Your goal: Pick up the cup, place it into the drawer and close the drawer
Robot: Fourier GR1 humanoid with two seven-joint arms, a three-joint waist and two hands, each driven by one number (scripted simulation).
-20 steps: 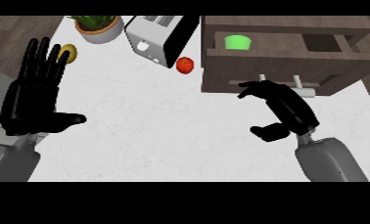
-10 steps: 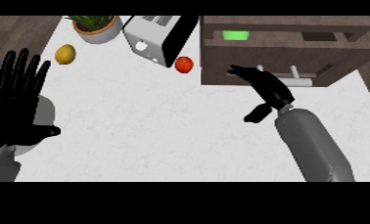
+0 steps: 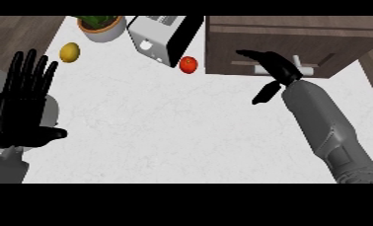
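Pressing hand: the right hand lies against the drawer front beside its handle, fingers extended and released, grasping nothing.
Resting hand: the left hand shows at the view's left edge, fingers up and spread, holding nothing.
Drawer: the front sits flush with the cabinet; nothing of its inside shows.
Cup: cannot tell where it is; it is hidden.
Desk: toaster, tomato just beside it, lemon, potted plant.
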